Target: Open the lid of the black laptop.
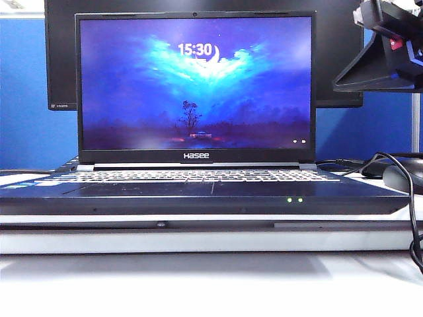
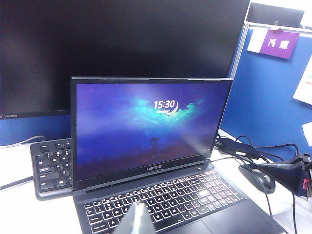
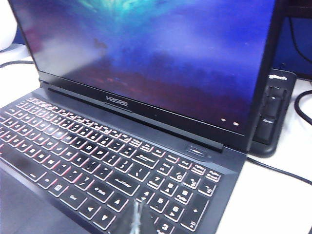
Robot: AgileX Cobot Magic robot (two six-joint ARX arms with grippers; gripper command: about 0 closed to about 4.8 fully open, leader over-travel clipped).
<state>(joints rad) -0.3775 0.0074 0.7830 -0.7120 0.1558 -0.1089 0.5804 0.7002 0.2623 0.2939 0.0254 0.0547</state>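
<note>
The black laptop [image 1: 198,191] sits in the middle of the table with its lid [image 1: 195,86] raised upright. The lit screen shows a blue wallpaper, the time 15:30 and "Hasee" on the lower bezel. In the left wrist view the lid [image 2: 146,126] stands open above the backlit keyboard. My left gripper [image 2: 138,218] hovers over the keyboard's near rows, fingers pressed together into one point, holding nothing. My right gripper [image 3: 136,219] hangs above the number-pad corner of the laptop [image 3: 122,165], shut with only a thin seam between its fingers. It also shows raised at the upper right as the right gripper [image 1: 386,49].
A large black monitor [image 1: 344,59] stands right behind the lid. A separate black keyboard [image 2: 51,165] lies behind the laptop on the left. A black mouse [image 1: 403,175] and cables [image 1: 413,218] lie at the right. A blue partition [image 2: 268,97] backs the desk.
</note>
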